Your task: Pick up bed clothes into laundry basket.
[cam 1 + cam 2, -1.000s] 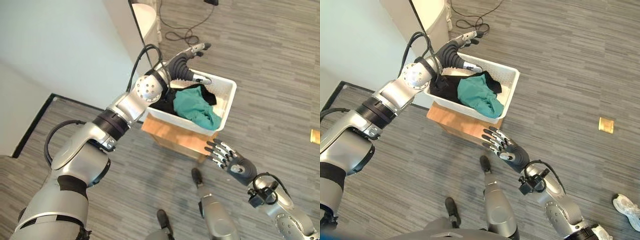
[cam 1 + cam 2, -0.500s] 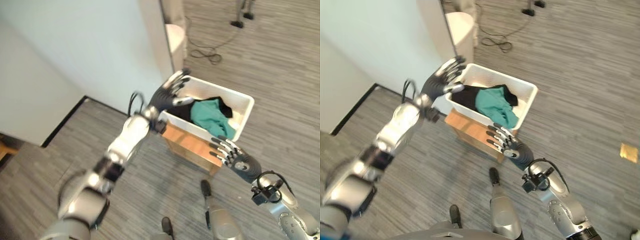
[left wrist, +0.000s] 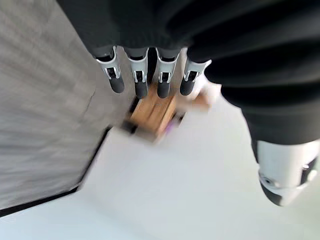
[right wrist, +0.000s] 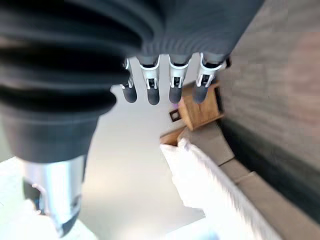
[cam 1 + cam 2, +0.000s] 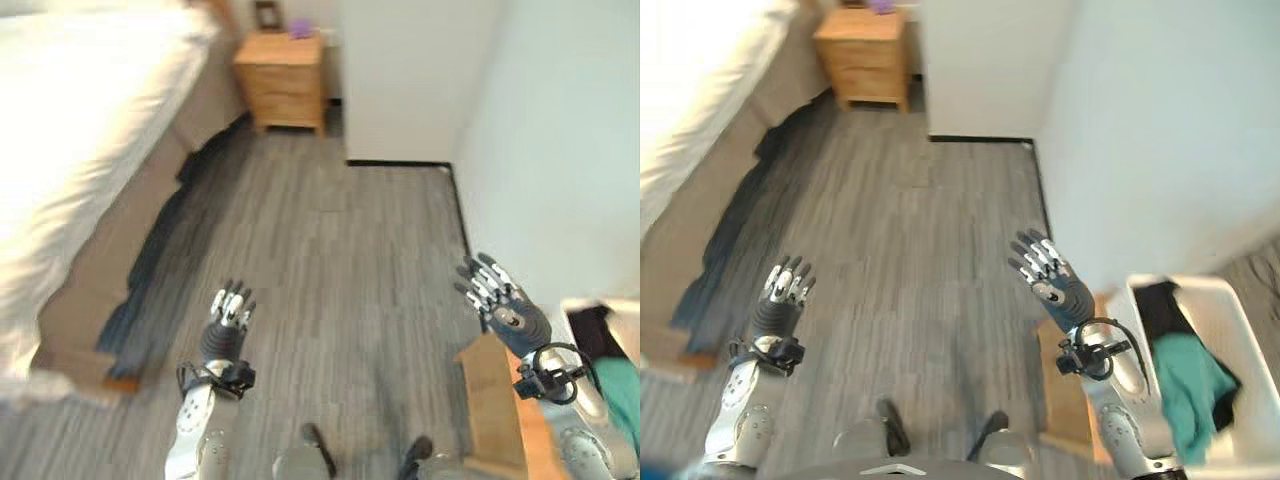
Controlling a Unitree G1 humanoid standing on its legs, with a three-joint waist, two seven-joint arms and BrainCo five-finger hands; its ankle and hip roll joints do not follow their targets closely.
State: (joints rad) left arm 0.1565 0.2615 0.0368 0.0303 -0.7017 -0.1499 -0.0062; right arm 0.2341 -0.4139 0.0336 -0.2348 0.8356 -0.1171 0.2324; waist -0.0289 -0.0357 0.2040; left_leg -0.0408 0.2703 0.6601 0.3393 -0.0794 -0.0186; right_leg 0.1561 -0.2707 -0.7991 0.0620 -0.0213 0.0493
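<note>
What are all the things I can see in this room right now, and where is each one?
Bed: one, white bedding on a tan base, along the robot's left.
Nightstand: one, light wood, against the far wall past the bed, with a small purple item on top.
Laundry basket: one, white, at the robot's right.
Clothes in the basket: teal garment and black garment, one each.
Wooden stand: one, light wood, beside the basket.
Floor: grey wood planks.
Left hand: open, holding nothing, over the floor.
Right hand: open, holding nothing, near the wall.

I see my left hand (image 5: pixel 222 335) at seven o'clock and right hand (image 5: pixel 510 312) at four, both raised, fingers straight, empty.
</note>
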